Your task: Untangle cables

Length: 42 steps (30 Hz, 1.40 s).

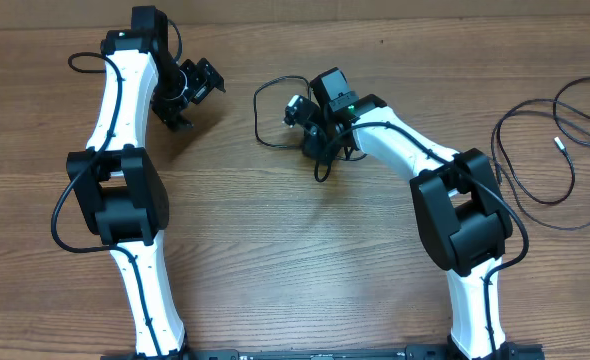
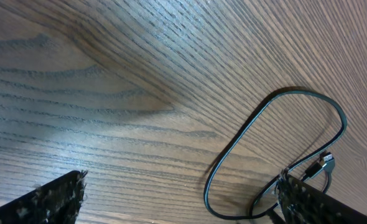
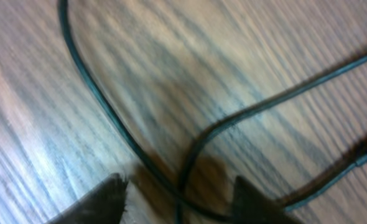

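left pincer [image 2: 180, 180]: fingers wide apart, holding nothing. It hangs over bare counter [image 1: 275, 250], left of the bundle.
right pincer [image 3: 180, 202]: fingers part-way apart and low over the bundle. Two strands cross on the counter between the tips. The wrist view is blurred, so I cannot tell whether a tip touches a strand.
bundle [image 1: 325, 158]: lies in the middle of the counter, mostly hidden under the right pincer, with short black bends showing below it.
loop [image 1: 256, 115]: one thin strand that curves out of the bundle to the left and lies flat, between the two pincers. The left wrist view shows it as a long oval.
plug [image 2: 325, 162]: small and silver-tipped, at the near end of the loop, just beside the left pincer's right finger in the wrist view.
second cable [image 1: 496, 145]: in loose open curves at the right edge of the counter, well apart from the bundle and from both pincers.
tip [image 1: 560, 143]: small and silver, lying inside the second cable's curves.
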Motion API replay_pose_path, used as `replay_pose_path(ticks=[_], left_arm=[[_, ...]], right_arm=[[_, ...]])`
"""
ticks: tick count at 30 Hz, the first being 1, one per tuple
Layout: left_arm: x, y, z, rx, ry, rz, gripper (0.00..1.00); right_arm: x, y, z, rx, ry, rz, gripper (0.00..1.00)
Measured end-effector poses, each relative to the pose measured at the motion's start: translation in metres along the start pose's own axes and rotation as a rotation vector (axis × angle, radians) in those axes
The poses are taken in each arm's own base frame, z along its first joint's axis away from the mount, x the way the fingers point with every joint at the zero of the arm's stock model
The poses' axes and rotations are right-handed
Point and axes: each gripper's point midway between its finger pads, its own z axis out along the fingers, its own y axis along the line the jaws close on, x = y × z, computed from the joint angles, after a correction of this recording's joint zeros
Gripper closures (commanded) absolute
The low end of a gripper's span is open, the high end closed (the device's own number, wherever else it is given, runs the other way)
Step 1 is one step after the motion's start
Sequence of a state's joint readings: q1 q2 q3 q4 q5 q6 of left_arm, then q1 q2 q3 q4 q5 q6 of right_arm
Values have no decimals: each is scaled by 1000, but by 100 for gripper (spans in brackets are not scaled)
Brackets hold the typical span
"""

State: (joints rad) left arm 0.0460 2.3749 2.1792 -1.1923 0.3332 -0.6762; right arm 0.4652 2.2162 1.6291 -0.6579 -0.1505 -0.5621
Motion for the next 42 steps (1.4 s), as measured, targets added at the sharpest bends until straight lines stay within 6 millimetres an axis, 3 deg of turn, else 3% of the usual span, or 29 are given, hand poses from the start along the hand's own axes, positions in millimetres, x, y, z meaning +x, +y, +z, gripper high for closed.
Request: replay_pose_path(ticks=[6, 13, 20, 27, 38, 42], left_arm=[[0, 0, 0, 0, 0, 0, 1], [0, 0, 0, 0, 0, 0, 0], [0, 0, 0, 0, 0, 0, 0], [0, 0, 0, 0, 0, 0, 0], [0, 0, 0, 0, 0, 0, 1], [0, 0, 0, 0, 0, 0, 0]], right_arm=[[25, 0, -1, -35, 79, 48, 67], [41, 7, -7, -74, 152, 66, 62], [43, 11, -9, -94, 161, 74, 57], [44, 12, -9, -99, 165, 63, 73], [43, 14, -9, -101, 165, 45, 68], [32, 21, -6, -96, 141, 12, 67]])
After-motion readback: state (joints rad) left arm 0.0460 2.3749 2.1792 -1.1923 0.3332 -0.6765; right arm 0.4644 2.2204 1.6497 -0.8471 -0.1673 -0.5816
